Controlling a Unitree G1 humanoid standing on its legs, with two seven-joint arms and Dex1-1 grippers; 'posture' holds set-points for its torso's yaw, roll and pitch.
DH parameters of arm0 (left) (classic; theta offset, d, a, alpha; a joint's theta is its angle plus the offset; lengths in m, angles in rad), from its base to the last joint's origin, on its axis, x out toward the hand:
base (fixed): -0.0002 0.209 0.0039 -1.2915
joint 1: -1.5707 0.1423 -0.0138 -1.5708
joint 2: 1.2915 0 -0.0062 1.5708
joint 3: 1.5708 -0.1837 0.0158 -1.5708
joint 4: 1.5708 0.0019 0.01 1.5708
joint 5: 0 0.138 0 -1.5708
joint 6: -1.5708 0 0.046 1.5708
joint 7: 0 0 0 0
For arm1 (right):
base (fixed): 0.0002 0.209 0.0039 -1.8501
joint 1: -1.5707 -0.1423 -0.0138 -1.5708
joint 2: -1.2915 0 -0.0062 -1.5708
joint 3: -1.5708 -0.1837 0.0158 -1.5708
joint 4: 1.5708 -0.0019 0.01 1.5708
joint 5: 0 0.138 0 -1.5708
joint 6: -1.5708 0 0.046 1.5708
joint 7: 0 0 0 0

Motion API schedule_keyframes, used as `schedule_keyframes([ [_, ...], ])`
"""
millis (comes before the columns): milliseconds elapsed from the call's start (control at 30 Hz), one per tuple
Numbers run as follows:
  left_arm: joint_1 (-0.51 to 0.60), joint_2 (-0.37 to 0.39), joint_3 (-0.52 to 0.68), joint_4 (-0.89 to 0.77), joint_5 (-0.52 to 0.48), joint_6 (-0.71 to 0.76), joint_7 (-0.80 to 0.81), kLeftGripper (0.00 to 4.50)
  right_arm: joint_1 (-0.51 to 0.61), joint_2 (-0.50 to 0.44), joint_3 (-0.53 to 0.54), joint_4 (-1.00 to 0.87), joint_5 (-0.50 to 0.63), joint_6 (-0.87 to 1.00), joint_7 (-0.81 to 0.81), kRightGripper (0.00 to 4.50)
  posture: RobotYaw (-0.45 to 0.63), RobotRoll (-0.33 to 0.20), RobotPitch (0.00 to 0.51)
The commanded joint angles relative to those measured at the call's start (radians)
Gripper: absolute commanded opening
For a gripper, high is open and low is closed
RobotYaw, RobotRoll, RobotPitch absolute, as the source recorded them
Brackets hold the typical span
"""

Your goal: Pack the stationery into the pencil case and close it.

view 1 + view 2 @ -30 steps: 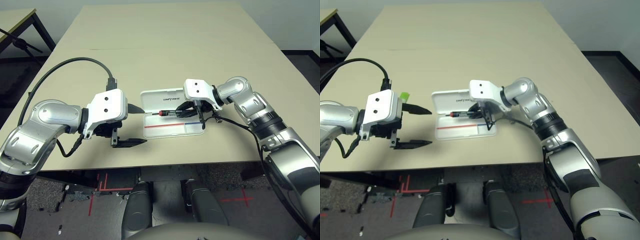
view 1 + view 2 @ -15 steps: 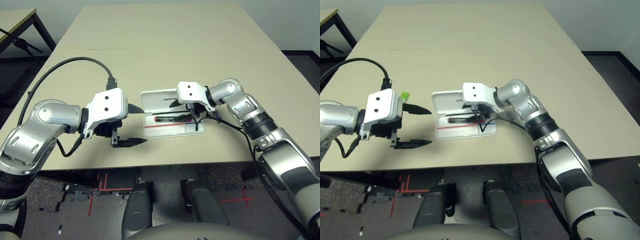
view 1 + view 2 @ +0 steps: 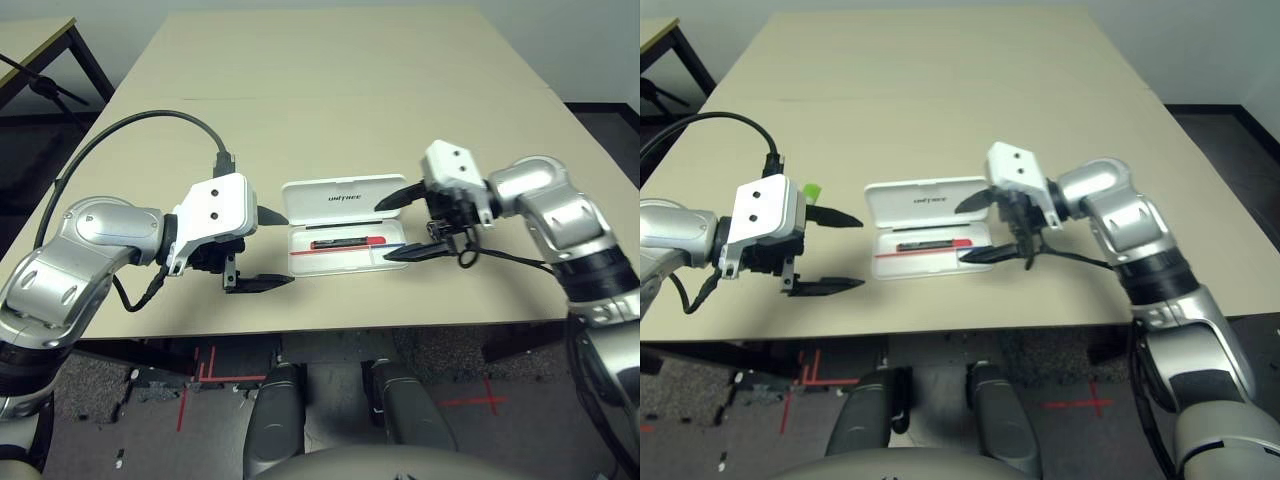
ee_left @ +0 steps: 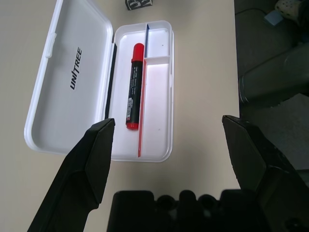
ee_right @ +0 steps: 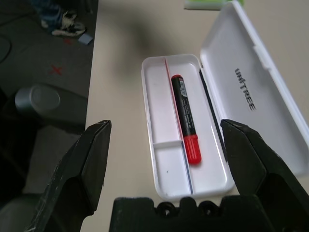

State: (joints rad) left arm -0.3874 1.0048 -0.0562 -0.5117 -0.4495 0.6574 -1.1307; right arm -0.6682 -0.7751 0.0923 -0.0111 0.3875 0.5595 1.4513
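Open case between our two spread grippers, bare table beyond.

We see the flat white hinged pencil case [image 3: 343,226] open near the beige table's [image 3: 340,80] front edge, the black marker with red cap [image 4: 133,86] lying in its tray. Left gripper [image 3: 262,248] and right gripper [image 3: 404,222] flank it, jaws released, holding nothing. A light-green stick [image 3: 811,190] lies behind the left gripper.

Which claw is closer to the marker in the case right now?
Right. The right claw hangs open just off the pencil case's right end, near the marker. The left claw is open too, farther off, past the case's left end.
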Motion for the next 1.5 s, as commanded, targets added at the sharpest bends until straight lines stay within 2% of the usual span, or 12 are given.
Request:
schedule_keyframes([
  [33,0.000,0.010,0.005,-0.018,-0.011,0.017,0.005,4.50,0.029,-0.054,-0.107,-0.075,0.110,0.115,-0.024,4.48,-0.05,0.000,0.103],
  [167,-0.006,0.001,0.005,-0.011,-0.016,0.029,0.013,4.50,0.090,-0.103,-0.200,-0.121,0.166,0.159,-0.072,4.48,-0.06,0.000,0.102],
  [300,-0.009,-0.005,0.003,0.008,-0.013,0.031,0.020,4.50,0.151,-0.141,-0.229,-0.150,0.184,0.161,-0.107,4.48,-0.08,0.000,0.102],
  [433,-0.012,-0.018,0.006,0.036,-0.008,0.037,0.042,4.50,0.185,-0.146,-0.235,-0.182,0.206,0.169,-0.138,4.48,-0.09,0.000,0.102],
  [900,-0.047,-0.072,0.009,0.102,0.011,0.200,0.225,4.50,0.182,-0.166,-0.204,-0.179,0.223,0.164,-0.155,4.48,-0.08,0.000,0.111],
  [1033,-0.060,-0.122,0.021,0.134,0.014,0.294,0.324,4.50,0.174,-0.168,-0.200,-0.190,0.229,0.173,-0.159,4.48,-0.09,0.000,0.117],
  [1267,-0.198,-0.231,0.005,0.345,0.086,0.500,0.533,4.50,0.191,-0.167,-0.194,-0.206,0.226,0.170,-0.167,4.48,-0.10,0.000,0.122],
  [1500,-0.282,-0.333,0.043,0.536,0.150,0.542,0.679,4.50,0.193,-0.172,-0.179,-0.204,0.219,0.165,-0.168,4.48,-0.10,0.000,0.126],
])
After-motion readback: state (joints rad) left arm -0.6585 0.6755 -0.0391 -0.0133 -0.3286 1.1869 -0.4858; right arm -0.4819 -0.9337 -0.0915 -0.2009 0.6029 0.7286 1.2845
